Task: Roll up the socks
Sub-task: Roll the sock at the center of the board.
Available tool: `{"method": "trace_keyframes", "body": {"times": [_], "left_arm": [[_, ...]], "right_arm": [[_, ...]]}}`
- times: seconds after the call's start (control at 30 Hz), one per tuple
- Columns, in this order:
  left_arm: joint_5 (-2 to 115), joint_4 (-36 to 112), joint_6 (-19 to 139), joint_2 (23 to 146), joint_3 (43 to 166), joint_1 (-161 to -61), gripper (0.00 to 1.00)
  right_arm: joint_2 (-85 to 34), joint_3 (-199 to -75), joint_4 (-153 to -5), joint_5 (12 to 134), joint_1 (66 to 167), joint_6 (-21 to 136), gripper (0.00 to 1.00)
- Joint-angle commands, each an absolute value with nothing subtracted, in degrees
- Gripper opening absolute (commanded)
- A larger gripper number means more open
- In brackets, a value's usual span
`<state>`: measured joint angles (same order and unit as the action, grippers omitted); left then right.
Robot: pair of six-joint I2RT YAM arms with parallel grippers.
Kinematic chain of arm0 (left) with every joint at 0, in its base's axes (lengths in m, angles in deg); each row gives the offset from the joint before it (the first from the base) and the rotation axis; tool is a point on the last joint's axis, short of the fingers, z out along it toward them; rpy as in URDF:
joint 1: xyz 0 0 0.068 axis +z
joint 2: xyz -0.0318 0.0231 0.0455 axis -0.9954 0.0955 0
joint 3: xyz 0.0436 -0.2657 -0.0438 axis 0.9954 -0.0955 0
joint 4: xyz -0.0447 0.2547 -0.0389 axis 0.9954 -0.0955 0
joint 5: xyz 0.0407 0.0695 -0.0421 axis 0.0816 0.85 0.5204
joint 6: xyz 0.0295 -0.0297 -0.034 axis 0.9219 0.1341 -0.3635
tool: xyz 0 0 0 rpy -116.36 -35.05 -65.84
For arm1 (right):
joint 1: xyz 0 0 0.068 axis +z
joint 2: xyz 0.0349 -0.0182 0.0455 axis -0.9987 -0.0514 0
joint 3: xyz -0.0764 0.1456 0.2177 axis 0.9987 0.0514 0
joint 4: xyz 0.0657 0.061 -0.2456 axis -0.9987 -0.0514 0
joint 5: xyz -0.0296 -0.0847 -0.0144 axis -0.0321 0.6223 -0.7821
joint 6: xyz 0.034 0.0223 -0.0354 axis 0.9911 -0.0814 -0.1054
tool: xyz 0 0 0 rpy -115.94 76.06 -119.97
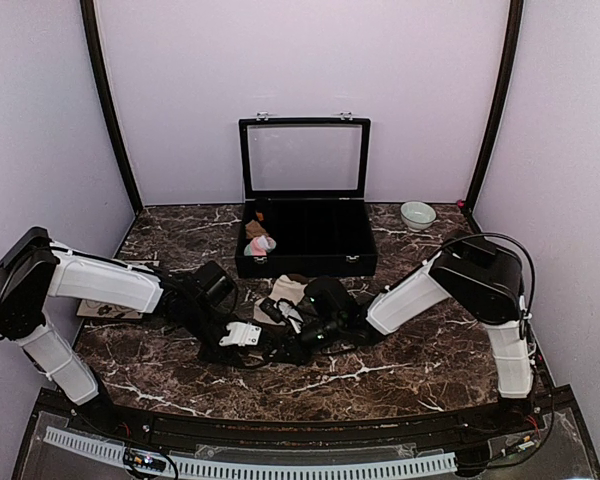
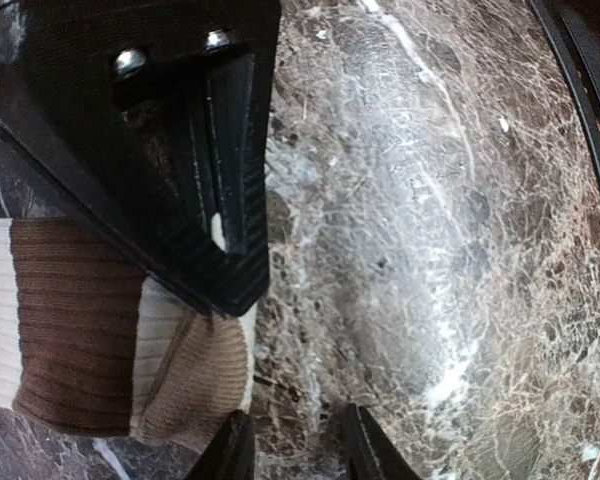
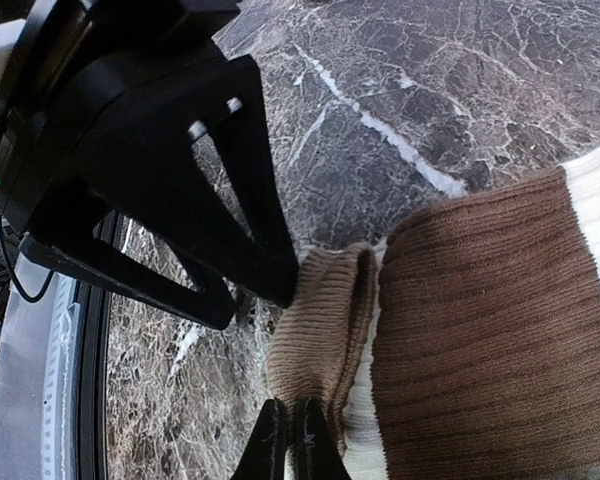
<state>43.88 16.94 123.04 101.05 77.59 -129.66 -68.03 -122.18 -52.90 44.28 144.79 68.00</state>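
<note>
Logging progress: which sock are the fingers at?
The cream sock with brown bands; the pink sock lies apart, up at the black box.

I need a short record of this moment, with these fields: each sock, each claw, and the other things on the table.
cream-brown sock: lying on the marble table, between both claws
pink sock: in the open black box, left end
left claw: open, next to the cream-brown sock's tan end
right claw: shut at that tan end; grip unclear
other: small bowl right of the box
</note>
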Motion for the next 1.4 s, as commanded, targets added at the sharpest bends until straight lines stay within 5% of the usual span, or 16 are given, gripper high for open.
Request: {"method": "trace_keyframes", "body": {"times": [0.0,0.3,0.9,1.37], "left_arm": [[45.93,18.78,123.51,99.91,78.57,-130.03,0.34],[41.29,9.08,124.17,95.83,82.26,-130.22,0.34],[46.55,15.52,125.74,103.67,82.95,-130.24,0.36],[48.65,13.95,125.5,96.78,81.56,-130.22,0.39]], "right_arm": [[-73.32,-118.12,-72.78,47.79,144.53,68.07,0.02],[-73.03,-118.56,-74.2,47.61,144.0,67.07,0.02],[-73.02,-117.64,-72.67,46.47,143.92,67.9,0.01],[-73.64,-117.68,-71.71,45.35,143.71,68.7,0.01]]}}
